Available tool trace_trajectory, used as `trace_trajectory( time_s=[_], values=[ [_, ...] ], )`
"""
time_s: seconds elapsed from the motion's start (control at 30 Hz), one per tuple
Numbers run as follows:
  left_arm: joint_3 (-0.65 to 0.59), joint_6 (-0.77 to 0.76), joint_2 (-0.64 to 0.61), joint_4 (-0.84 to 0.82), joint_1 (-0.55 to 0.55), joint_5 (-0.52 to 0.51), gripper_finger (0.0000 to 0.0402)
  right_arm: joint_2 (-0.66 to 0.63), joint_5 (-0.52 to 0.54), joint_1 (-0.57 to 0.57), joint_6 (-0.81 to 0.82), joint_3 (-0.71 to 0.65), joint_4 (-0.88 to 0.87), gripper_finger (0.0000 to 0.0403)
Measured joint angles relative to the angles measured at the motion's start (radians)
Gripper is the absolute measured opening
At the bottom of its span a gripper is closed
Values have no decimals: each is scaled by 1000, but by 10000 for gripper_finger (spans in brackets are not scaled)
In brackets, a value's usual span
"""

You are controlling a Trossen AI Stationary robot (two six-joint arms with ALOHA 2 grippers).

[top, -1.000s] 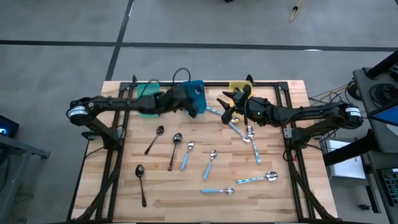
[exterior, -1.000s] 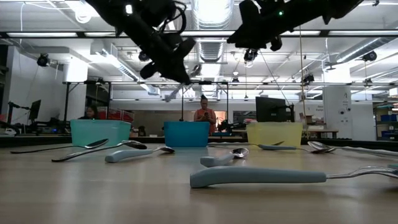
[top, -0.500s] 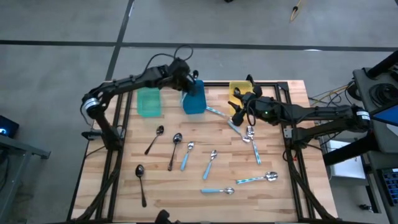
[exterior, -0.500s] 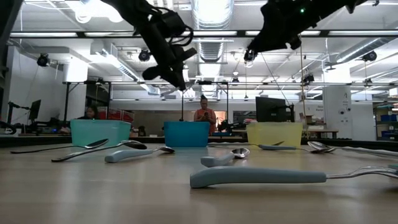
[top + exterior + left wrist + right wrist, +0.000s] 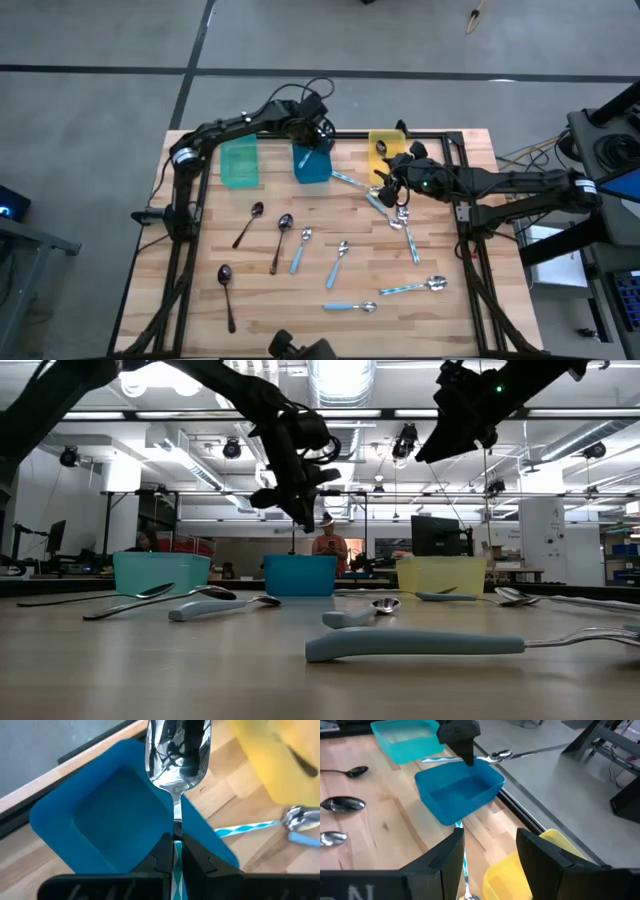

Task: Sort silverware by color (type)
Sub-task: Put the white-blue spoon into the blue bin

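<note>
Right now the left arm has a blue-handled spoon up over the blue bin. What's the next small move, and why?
Probably open the left gripper and let go. It is shut on the spoon, which hangs above the blue bin, its bowl reaching past the rim, so easing it toward the middle first may be safer. The bin looks empty. The right gripper waits open near the yellow bin.

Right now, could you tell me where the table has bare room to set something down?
Free: the near edge of the table, and the near right corner beyond the blue-handled spoon. Crowded: the middle, and the spoon cluster below the right gripper.
</note>
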Motion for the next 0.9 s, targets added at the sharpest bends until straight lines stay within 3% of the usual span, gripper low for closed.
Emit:
trace_trajectory(
  time_s=[0.37,0.9],
  values=[
    [-34,-117,13,-27,9,-34,4,-3,0,0,-1,0,-17,172],
    [-35,-130,23,-21,9,-66,8,-3,-1,0,1,0,-26,171]
  ],
)
